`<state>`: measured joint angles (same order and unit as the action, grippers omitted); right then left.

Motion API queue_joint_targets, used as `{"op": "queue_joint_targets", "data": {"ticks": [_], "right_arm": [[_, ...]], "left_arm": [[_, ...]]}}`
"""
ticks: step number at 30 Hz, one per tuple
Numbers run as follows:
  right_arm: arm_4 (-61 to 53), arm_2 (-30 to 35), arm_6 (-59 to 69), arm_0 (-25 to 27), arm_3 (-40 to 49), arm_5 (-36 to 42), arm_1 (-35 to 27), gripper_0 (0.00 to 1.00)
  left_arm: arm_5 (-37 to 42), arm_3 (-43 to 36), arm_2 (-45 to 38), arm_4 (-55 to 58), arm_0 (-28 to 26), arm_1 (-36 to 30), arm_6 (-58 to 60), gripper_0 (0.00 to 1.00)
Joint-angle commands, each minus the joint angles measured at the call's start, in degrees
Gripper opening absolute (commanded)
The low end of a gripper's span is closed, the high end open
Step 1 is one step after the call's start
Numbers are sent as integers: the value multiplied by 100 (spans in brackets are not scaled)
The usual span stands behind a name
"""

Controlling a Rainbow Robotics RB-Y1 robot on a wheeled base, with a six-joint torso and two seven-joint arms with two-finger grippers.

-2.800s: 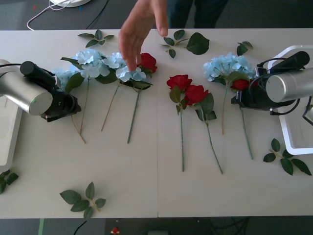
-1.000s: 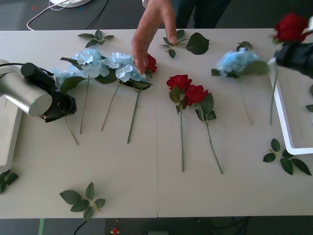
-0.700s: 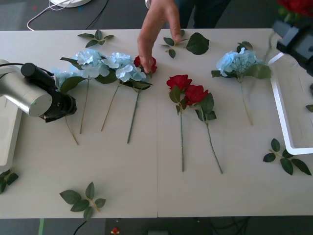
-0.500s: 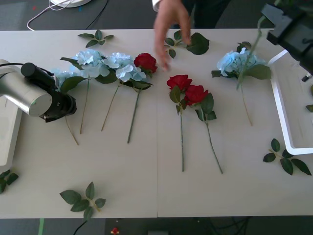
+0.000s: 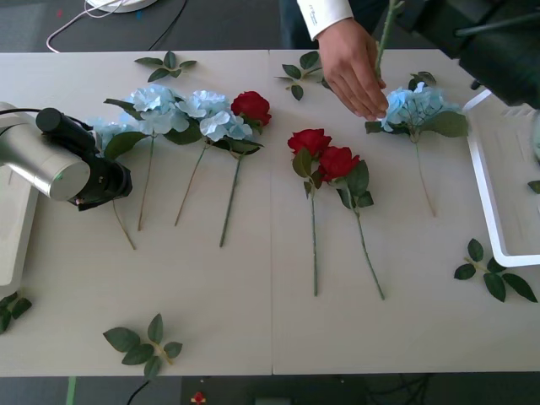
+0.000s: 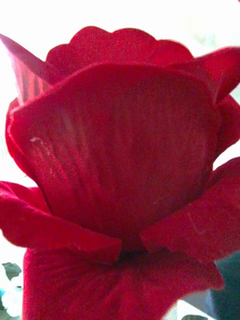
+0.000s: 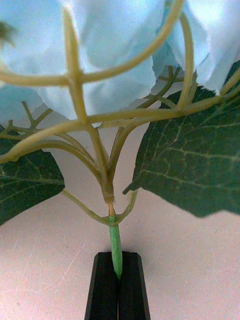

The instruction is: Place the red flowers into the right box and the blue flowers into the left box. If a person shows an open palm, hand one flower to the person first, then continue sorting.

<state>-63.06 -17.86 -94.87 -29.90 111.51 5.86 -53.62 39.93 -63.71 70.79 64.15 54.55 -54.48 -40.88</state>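
Note:
My left gripper (image 5: 108, 182) (image 7: 118, 260) is shut on the green stem of a blue flower (image 5: 110, 132) (image 7: 110, 45) lying at the table's left. Two more blue flowers (image 5: 181, 110) and a red flower (image 5: 251, 107) lie beside it. Two red flowers (image 5: 325, 153) lie mid-table, and another blue flower (image 5: 413, 105) lies further right. My right arm (image 5: 498, 42) is raised at the far right, holding a red flower (image 6: 120, 165) whose stem (image 5: 386, 29) hangs down. The person's hand (image 5: 354, 67), fingers down, is right beside that stem. The right box (image 5: 483, 198) and left box (image 5: 13, 245) flank the table.
Loose green leaf sprigs lie at the back (image 5: 325, 74), front left (image 5: 145, 342) and front right (image 5: 494, 274). A white cable (image 5: 80, 21) runs on the floor behind the table. The near half of the table is mostly bare.
My right arm has lifted a red flower off the table, up and toward the back. The person's hand has moved from the left flowers rightward to the hanging stem. The left arm has stayed put.

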Motion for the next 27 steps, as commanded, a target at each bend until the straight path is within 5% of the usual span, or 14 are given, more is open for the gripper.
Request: {"op": "queue_joint_targets", "data": {"ticks": [1, 8, 9, 10, 11, 27], "right_arm": [[83, -104, -172, -306, -94, -76, 247, 0], [57, -165, -155, -306, -103, -76, 300, 4], [48, -174, -155, -306, -112, -76, 300, 57], [48, -174, -155, -306, -121, -76, 309, 90], [65, -165, -164, -306, -138, -76, 309, 100], [-154, -165, 56, 11, -94, 100, 28, 100]], "left_arm": [[-55, 51, 119, -51, 214, 96, 256, 0], [-55, 51, 119, -51, 214, 96, 256, 0], [-55, 51, 119, -51, 214, 96, 256, 0], [-55, 51, 119, -51, 214, 96, 256, 0], [-55, 51, 119, -51, 214, 96, 256, 0], [-55, 51, 119, -51, 214, 96, 256, 0]]}}
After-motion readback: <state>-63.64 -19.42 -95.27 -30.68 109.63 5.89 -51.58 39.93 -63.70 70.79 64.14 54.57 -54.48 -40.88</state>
